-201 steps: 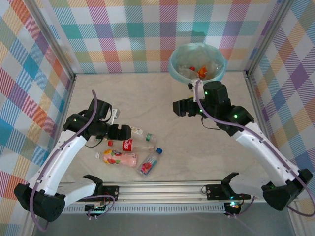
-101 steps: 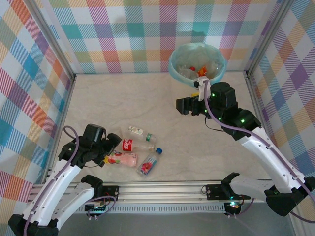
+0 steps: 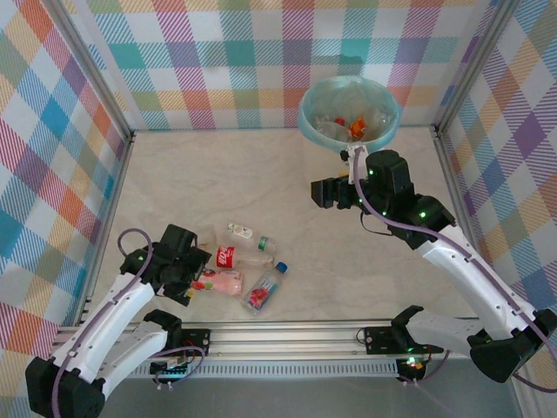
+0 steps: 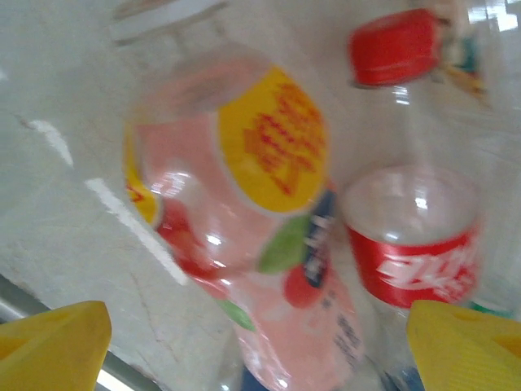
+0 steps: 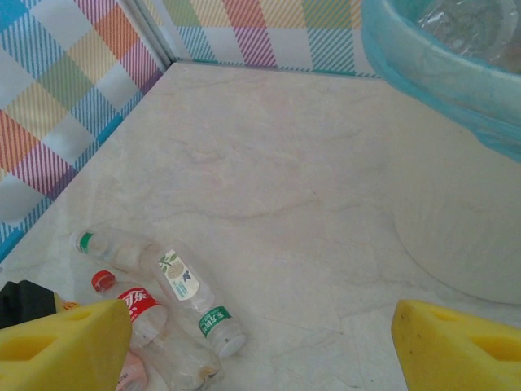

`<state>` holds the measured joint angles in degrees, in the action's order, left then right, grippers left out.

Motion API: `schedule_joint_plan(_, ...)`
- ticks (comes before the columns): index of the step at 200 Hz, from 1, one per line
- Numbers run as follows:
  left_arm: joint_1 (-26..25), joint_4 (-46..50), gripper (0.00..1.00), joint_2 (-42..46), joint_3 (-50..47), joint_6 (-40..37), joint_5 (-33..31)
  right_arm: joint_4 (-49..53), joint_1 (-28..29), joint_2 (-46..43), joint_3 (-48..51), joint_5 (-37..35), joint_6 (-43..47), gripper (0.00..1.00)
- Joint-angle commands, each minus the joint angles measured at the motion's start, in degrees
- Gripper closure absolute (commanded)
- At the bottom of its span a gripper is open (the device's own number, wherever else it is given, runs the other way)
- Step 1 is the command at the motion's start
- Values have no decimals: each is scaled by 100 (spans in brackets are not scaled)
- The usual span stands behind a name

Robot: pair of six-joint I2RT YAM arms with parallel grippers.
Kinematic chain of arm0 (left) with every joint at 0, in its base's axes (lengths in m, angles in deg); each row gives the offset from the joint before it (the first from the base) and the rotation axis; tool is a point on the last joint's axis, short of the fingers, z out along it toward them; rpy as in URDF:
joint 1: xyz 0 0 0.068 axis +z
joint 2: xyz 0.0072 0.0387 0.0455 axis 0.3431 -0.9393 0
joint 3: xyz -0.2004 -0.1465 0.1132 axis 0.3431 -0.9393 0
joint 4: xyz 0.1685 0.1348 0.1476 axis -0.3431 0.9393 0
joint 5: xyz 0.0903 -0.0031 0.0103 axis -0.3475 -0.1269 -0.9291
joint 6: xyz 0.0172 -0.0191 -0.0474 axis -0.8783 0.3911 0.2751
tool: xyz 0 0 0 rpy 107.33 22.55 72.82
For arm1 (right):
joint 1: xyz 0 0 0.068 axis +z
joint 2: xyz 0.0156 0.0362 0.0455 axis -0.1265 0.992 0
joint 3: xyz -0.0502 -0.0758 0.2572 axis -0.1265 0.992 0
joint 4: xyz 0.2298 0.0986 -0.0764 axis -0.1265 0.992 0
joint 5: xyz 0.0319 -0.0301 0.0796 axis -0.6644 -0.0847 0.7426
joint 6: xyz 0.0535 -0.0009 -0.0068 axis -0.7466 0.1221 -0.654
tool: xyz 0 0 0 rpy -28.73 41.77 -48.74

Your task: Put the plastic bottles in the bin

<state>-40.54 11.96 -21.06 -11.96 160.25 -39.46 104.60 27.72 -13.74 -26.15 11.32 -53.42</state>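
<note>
Several plastic bottles lie together near the table's front left: a pink bottle (image 3: 219,281) (image 4: 252,204), a red-labelled clear one (image 3: 237,258) (image 4: 411,244), a clear green-labelled one (image 3: 249,235) (image 5: 191,297) and a blue-capped one (image 3: 265,288). My left gripper (image 3: 197,277) (image 4: 260,350) stands open low over the pink bottle, whose body lies between the yellow fingertips (image 4: 50,344), untouched as far as I can see. My right gripper (image 3: 322,192) (image 5: 260,346) hangs open and empty above mid-table, in front of the bin (image 3: 306,117) (image 5: 460,232). More bottles (image 3: 357,128) lie inside the bin.
Checkered walls close the table on the left, back and right. A metal rail (image 3: 287,335) runs along the near edge. Bare marble tabletop (image 3: 261,178) stretches between the bottle cluster and the bin.
My left arm swung back from the clear bottle toward the near edge and its gripper now sits at the pink bottle. The right gripper drifted slightly to the right.
</note>
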Motion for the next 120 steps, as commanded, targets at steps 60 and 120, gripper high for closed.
schedule_joint_plan(60, 504, -781, 11, -653, -406, -213, 41, -90, 35, -9, 83, -201, 279, 16)
schedule_joint_plan(120, 605, -1142, 20, -1043, -516, -381, 128, -92, 35, 71, 76, -278, 419, 15)
